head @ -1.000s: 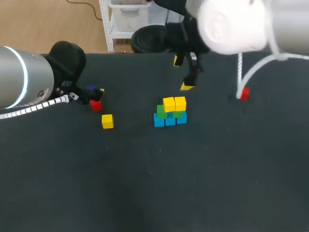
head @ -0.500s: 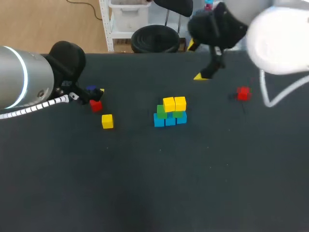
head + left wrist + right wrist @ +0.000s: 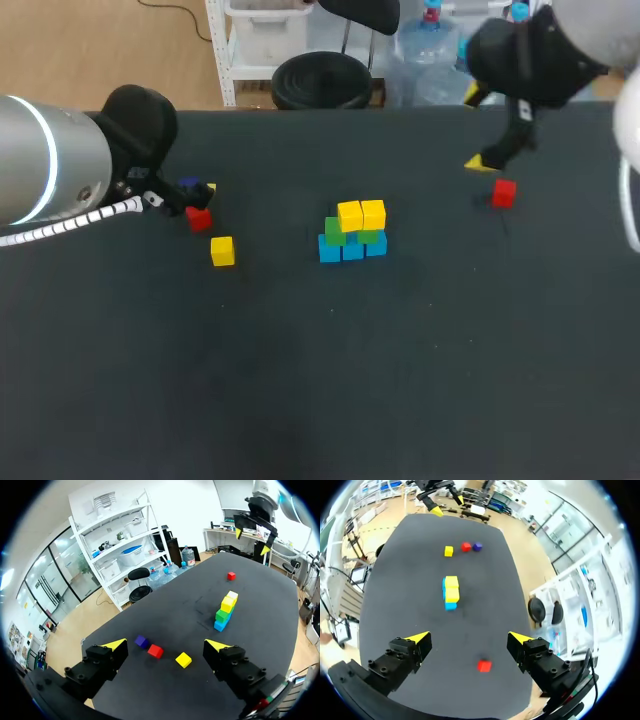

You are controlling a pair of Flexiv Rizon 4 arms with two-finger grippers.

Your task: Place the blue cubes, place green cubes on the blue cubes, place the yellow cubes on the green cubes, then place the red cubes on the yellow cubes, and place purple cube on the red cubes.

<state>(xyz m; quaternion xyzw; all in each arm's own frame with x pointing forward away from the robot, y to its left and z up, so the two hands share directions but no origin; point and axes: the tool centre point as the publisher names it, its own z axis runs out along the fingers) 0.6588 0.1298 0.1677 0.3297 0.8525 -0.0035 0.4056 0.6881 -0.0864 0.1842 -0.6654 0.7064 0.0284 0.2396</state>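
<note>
In the middle of the table stands a stack: a row of blue cubes (image 3: 351, 250), green cubes (image 3: 335, 232) on them, two yellow cubes (image 3: 361, 214) on top. A loose yellow cube (image 3: 222, 251), a red cube (image 3: 198, 218) and a purple cube (image 3: 188, 186) lie at the left. My left gripper (image 3: 166, 644) hangs open above those three, holding nothing. A second red cube (image 3: 503, 193) lies at the right. My right gripper (image 3: 474, 130) stands open over the far right, with that red cube (image 3: 484, 666) below its fingertips.
The table's far edge (image 3: 300, 110) runs just behind both grippers. The dark tabletop (image 3: 330, 380) in front of the stack holds nothing. From the right wrist, the stack (image 3: 451, 592) lies ahead, with the three loose cubes (image 3: 465, 546) beyond it.
My right arm has swung from just behind the stack out to the right, ending above the right red cube. The left arm and all cubes have stayed put.
</note>
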